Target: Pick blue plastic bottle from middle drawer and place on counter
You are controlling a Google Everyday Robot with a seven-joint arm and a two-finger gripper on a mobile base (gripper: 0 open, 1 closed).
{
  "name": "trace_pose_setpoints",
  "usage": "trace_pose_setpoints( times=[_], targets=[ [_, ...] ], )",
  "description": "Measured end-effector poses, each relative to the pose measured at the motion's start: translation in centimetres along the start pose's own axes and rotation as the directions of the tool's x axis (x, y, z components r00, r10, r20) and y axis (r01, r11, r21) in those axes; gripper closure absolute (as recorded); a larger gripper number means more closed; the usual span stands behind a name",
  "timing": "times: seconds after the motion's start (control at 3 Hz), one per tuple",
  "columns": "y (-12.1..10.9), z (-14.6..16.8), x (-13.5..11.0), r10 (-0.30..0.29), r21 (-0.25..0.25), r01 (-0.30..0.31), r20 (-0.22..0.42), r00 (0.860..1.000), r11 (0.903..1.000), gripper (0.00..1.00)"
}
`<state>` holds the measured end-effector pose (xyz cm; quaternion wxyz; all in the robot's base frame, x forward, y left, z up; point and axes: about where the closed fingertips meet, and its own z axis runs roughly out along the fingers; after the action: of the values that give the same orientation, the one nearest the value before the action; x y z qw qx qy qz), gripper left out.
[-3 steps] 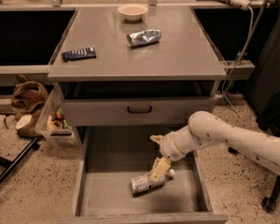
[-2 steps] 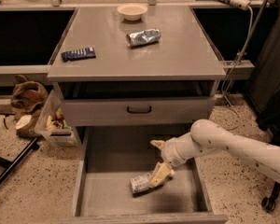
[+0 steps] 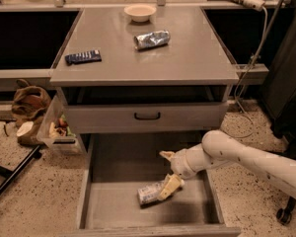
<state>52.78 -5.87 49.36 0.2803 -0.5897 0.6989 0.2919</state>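
Note:
The blue plastic bottle (image 3: 149,193) lies on its side on the floor of the open middle drawer (image 3: 123,162), near the front. My gripper (image 3: 168,172) reaches into the drawer from the right on a white arm. Its fingers are spread apart. The lower finger (image 3: 170,186) rests against the bottle's right end, and the upper finger points back into the drawer. The counter (image 3: 187,58) is the wide grey cabinet top above the drawers.
On the counter are a white bowl (image 3: 140,12), a silver can and a dark blue packet (image 3: 83,57). A grey drawer front with a black handle (image 3: 147,116) overhangs the open drawer. A clear bin (image 3: 59,130) and a brown bag (image 3: 29,105) sit on the floor at left.
My gripper has lowered a little toward the bottle, and its lower finger now meets the bottle's right end. The bottle has not moved.

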Motion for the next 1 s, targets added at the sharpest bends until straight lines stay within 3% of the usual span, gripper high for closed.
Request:
trace_pose_setpoints(
  times=[0.33, 1.0],
  targets=[
    [-1.2, 2.4, 3.2, 0.027, 0.019, -0.027, 0.024, 0.999, 0.9994, 0.0],
    [-2.2, 5.9, 6.5, 0.035, 0.063, -0.038, 0.044, 0.998, 0.9973, 0.0]
  ],
)
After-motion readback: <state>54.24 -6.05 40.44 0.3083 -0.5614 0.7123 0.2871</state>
